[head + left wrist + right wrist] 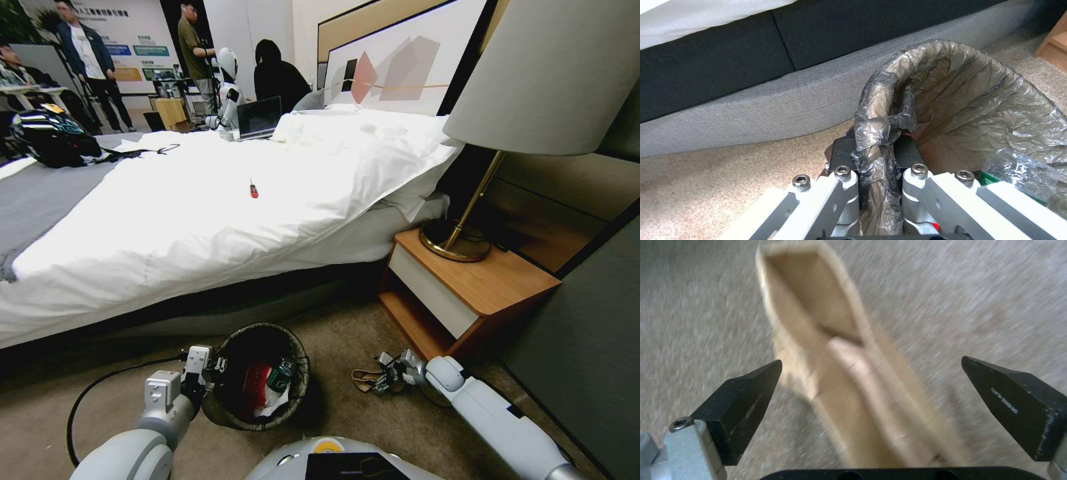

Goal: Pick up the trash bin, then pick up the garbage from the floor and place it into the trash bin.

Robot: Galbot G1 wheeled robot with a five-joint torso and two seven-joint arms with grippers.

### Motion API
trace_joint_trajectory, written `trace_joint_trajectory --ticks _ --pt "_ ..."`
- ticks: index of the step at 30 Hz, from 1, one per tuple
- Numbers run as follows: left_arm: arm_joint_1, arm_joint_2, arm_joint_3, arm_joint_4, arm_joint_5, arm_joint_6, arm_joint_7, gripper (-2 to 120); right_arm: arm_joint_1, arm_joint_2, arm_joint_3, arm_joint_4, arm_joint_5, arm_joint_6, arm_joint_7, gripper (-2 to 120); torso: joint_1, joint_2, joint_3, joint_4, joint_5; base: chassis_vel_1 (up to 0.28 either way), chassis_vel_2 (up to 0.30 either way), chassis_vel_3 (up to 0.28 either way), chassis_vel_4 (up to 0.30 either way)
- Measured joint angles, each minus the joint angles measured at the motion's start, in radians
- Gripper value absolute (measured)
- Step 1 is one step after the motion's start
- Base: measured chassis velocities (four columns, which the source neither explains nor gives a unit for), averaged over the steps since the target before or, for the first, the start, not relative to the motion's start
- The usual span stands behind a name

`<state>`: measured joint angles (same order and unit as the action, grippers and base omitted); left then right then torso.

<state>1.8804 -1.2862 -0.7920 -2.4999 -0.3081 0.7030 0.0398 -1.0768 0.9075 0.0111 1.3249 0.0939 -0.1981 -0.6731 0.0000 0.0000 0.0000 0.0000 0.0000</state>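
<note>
I'm gripping the trash bin (263, 377) by its rim with my left hand (876, 156), wrappers and a bottle (280, 375) already inside. My right hand (871, 390) is hovering wide open over a cardboard scrap (835, 373) on the floor, so that's left.

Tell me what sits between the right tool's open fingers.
In the right wrist view, a brown cardboard piece lies on the carpet between the right tool's spread fingers, untouched.
</note>
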Motion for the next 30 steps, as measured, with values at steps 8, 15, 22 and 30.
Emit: trace_joint_trajectory --ticks 8,15,22,30 --pt "-0.003 0.007 0.000 0.000 0.000 0.000 0.001 6 -0.011 0.013 0.000 -0.009 -0.015 0.005 0.012 100 0.000 0.000 0.000 0.0000 -0.0002 0.000 0.000 0.000 0.000" --pt "-0.004 0.017 -0.001 0.000 -0.003 -0.001 0.001 6 -0.010 0.034 0.000 -0.054 -0.029 0.020 0.021 100 0.000 0.000 0.000 0.0000 0.0002 0.000 0.000 0.000 0.000" --pt "-0.009 0.022 -0.002 0.000 -0.007 -0.001 0.001 6 0.006 0.041 -0.003 -0.076 -0.030 0.027 0.026 82 0.000 0.000 0.000 0.0001 -0.0001 0.000 0.000 0.000 0.000" --pt "-0.017 0.031 -0.003 0.000 -0.014 -0.001 0.001 6 0.009 0.043 -0.007 -0.084 -0.030 0.032 0.035 54 0.000 0.000 0.000 0.0000 -0.0002 0.000 0.000 0.000 0.000"
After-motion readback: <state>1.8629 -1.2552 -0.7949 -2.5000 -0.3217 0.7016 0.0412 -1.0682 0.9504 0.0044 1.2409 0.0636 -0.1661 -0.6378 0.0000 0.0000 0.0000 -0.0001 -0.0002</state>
